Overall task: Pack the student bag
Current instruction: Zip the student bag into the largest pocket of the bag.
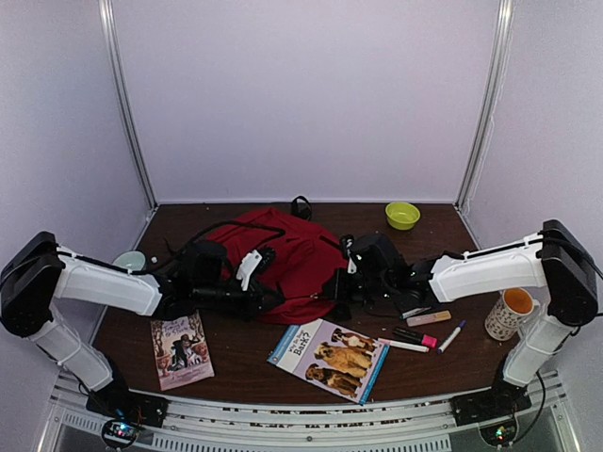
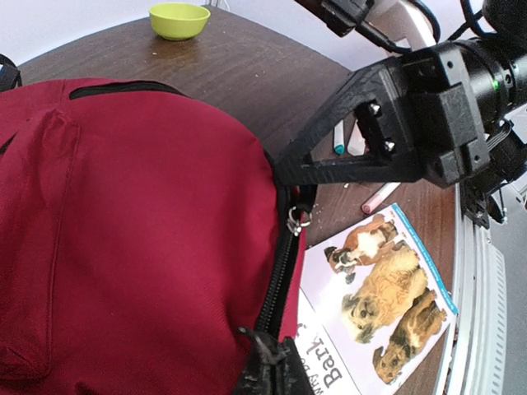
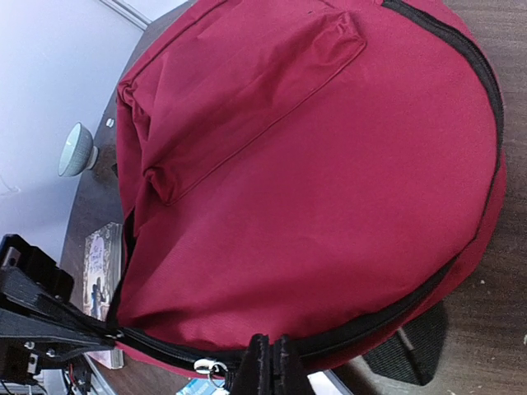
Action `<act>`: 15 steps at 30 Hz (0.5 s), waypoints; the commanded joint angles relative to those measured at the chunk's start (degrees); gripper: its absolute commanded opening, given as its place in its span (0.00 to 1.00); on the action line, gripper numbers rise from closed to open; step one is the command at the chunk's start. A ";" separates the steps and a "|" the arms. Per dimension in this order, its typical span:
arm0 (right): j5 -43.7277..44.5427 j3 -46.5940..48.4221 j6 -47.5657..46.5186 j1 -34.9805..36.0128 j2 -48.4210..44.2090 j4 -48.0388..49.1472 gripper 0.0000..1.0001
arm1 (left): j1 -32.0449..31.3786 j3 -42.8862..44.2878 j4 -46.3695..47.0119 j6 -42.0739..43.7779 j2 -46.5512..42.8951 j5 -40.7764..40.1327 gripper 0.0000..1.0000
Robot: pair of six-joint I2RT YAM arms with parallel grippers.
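**Status: both claws clamped on the bag's zippered edge**

I am watching the brown table [image 1: 240,363], which is carrying everything. The student bag [image 1: 287,254] is lying flat at its centre, between the two arms, with the black top loop pointing at the back wall. The left gripper [image 2: 268,374] is pinching the bag's near edge at the zipper track, fingers pressed together on the fabric. The right gripper [image 3: 268,366] is pinching the same edge, jaws closed just beside the metal zipper pull [image 3: 212,368]. A dog book [image 1: 330,358] is lying in front of the bag and a smaller book [image 1: 181,350] at near left. A mug [image 1: 512,314] is standing far right, a green bowl [image 1: 402,215] rear right and a pale bowl [image 1: 129,261] far left. Markers [image 1: 419,336] are lying between the dog book and the mug.
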 commanded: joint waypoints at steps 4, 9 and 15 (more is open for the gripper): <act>6.57 -2.61 -3.18 -1.02 -3.12 -2.80 0.00 | -0.26 -2.77 -3.24 -0.28 -6.33 -2.44 0.00; 7.61 -3.12 -4.49 -1.48 -4.13 -2.64 0.00 | -0.26 -5.42 -6.06 -0.73 -11.22 -4.00 0.00; 6.25 -3.12 -6.07 -1.45 -5.34 -2.23 0.00 | -0.26 -8.33 -10.45 -0.68 -17.30 -6.52 0.00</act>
